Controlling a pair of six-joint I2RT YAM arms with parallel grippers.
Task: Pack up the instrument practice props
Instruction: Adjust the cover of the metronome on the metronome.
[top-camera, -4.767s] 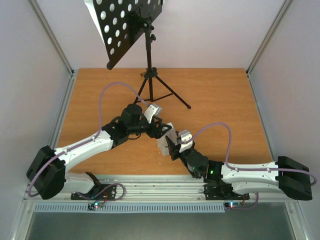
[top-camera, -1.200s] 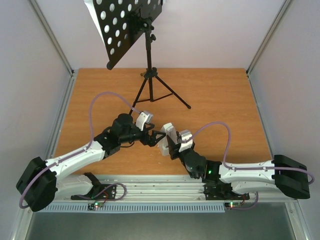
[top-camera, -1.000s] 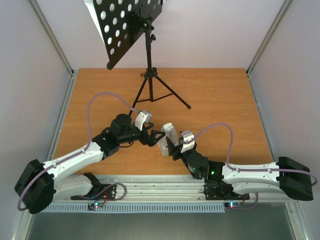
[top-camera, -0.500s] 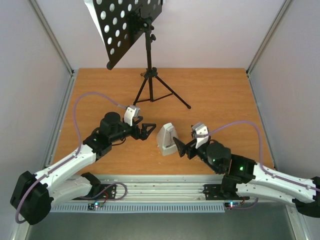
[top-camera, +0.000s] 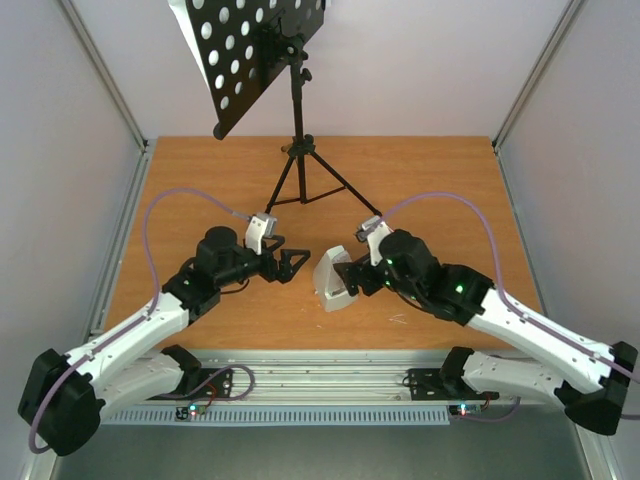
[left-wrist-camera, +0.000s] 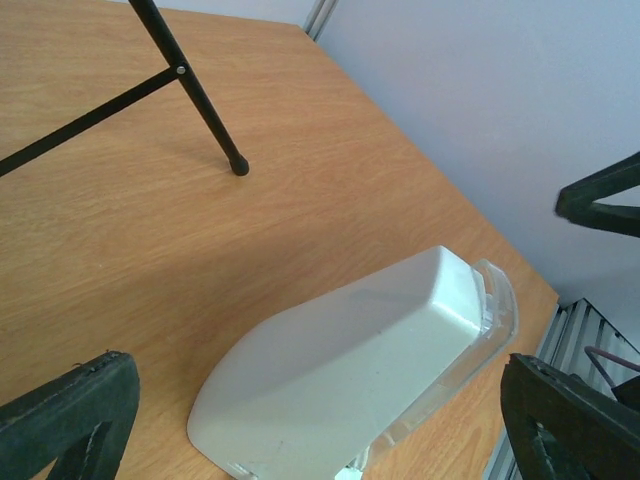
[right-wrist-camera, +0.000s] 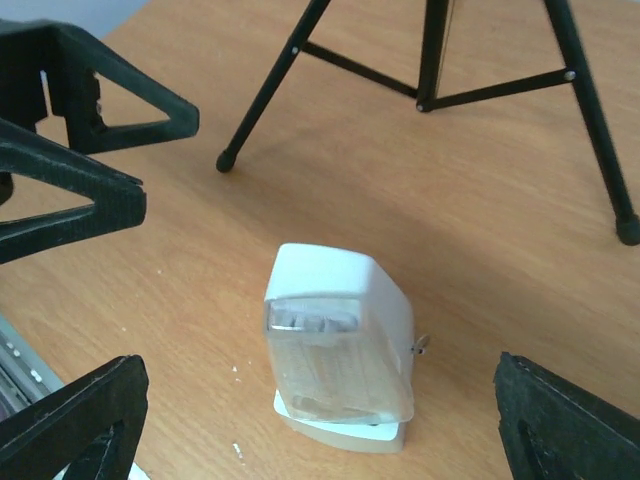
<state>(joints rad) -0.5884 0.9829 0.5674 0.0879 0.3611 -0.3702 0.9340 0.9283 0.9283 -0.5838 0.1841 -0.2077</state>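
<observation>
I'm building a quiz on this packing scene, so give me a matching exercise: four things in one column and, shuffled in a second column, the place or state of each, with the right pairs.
1. metronome
2. music stand
3. left gripper
4. right gripper

A. open, close beside the metronome on its right
B. black, on three legs toward the far edge of the table
C. white, upright, between the two grippers
D. open, apart from the metronome, on its left

Pairs: 1-C, 2-B, 3-D, 4-A
</observation>
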